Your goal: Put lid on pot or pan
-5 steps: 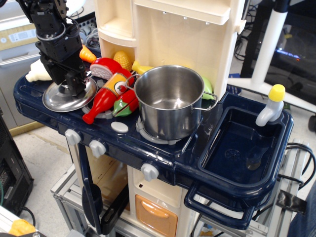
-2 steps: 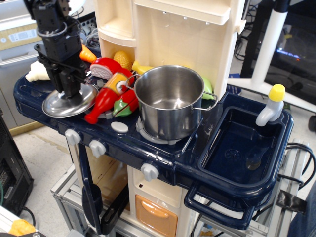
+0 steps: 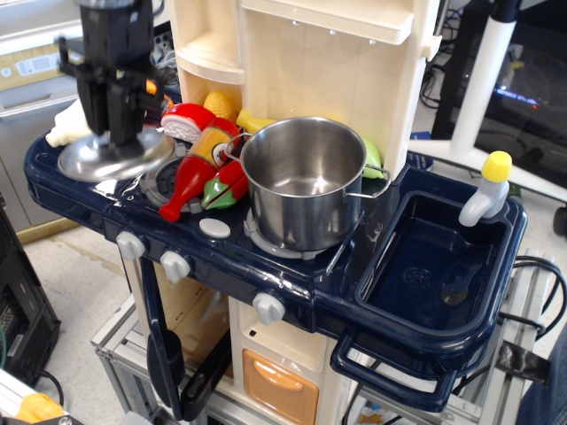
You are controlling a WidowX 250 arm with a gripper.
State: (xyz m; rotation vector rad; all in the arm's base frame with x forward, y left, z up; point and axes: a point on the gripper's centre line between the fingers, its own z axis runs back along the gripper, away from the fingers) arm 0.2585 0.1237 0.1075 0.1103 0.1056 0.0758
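The shiny steel lid (image 3: 111,155) hangs level a little above the left end of the dark blue toy stove top. My black gripper (image 3: 117,135) comes straight down onto its centre and is shut on the lid's knob, which the fingers hide. The tall steel pot (image 3: 303,177) stands open and empty on the right burner, well to the right of the lid, with a wire loop handle at its right side.
Toy food lies between lid and pot: a red ketchup bottle (image 3: 193,170), a red-green piece (image 3: 223,186), corn (image 3: 220,104). A white object (image 3: 66,127) sits at far left. The cream kitchen tower (image 3: 310,53) rises behind. A blue sink (image 3: 443,266) with faucet (image 3: 485,190) is to the right.
My gripper has straightened upright and risen with the lid, moving it slightly up and to the left off the stove top. The pot has not moved, but the ketchup bottle has shifted slightly right.
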